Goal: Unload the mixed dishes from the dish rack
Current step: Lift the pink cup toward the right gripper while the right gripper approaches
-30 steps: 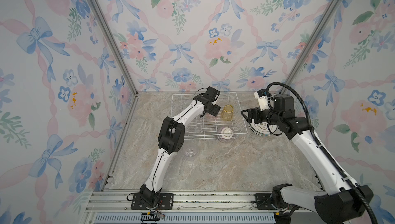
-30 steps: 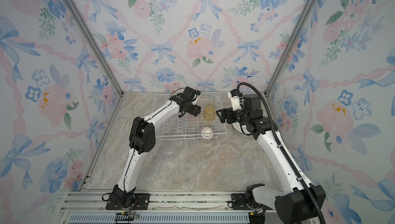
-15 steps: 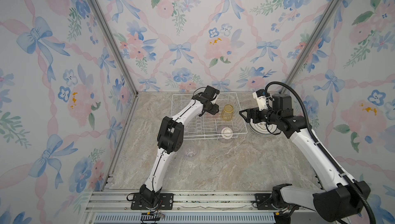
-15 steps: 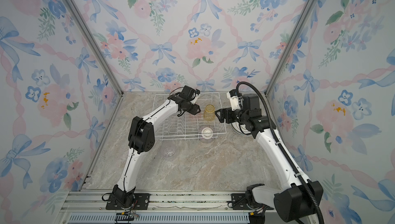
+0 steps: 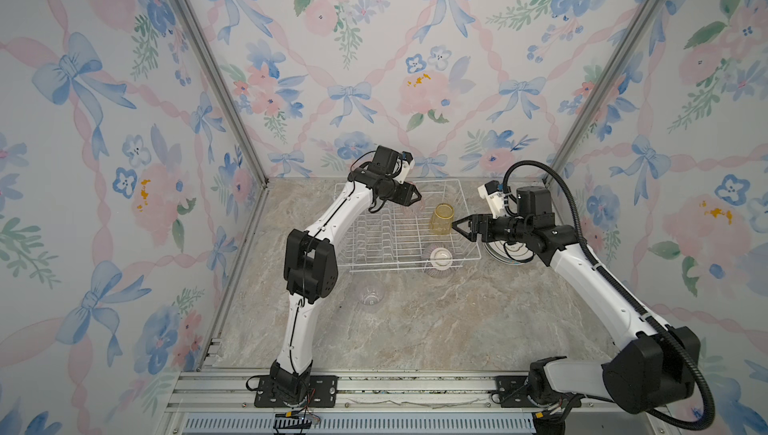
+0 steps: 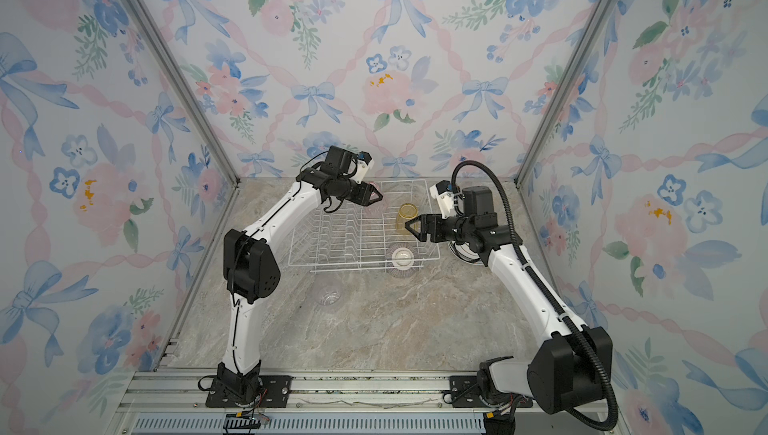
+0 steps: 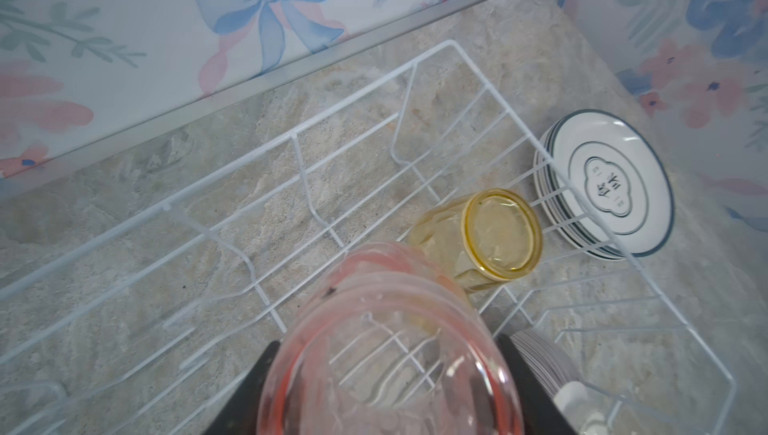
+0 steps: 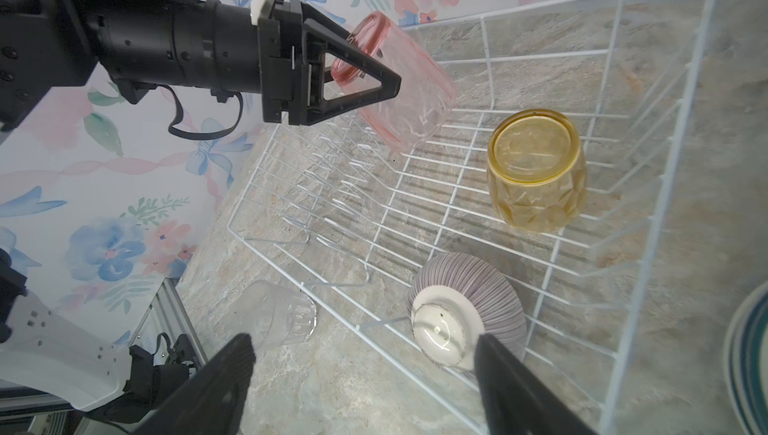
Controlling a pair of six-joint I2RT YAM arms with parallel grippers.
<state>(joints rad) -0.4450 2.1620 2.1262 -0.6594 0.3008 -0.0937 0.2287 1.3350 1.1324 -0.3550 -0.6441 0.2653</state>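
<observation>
My left pincer is clamped on the tilted pink tumbler above the dish rack. The right arm stretches level, right pincer apart beside the yellow tumbler.

Bright, even light is cast from overhead. Thin soft shadows are thrown by the dish rack wires onto the marble tabletop. Both top views are sharp, with walls stretched at the edges. In the left wrist view the pink tumbler is blurred, close to the lens.

Pink tumbler tilted over rack — yellow tumbler, striped bowl inverted inside; clear tumbler, plate stack outside.
</observation>
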